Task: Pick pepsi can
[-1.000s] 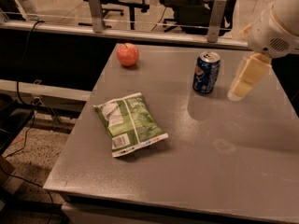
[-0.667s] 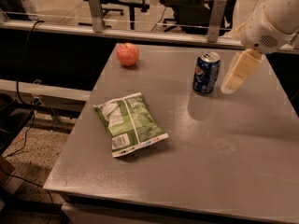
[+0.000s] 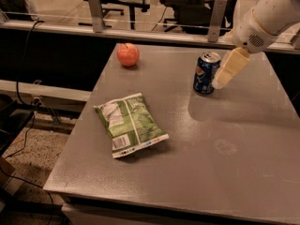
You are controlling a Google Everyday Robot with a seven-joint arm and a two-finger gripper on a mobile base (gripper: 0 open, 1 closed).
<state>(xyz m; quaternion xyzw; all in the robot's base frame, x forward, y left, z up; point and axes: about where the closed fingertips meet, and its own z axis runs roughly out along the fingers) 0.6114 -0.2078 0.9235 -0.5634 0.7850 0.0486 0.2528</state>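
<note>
hovering at three o'clock of the pepsi can point(image 3: 206, 73), your pincer point(image 3: 221, 81): opening i cannot tell; take the likely slick, dentable wall mid-height.

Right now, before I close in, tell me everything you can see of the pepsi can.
The pepsi can is a small dark-blue cylinder, metal by its look, with a silver top and a round red-white-blue logo facing the camera. It stands upright on the grey table, near the far edge. The pincer hangs close beside it on the picture's right; contact cannot be told.
</note>
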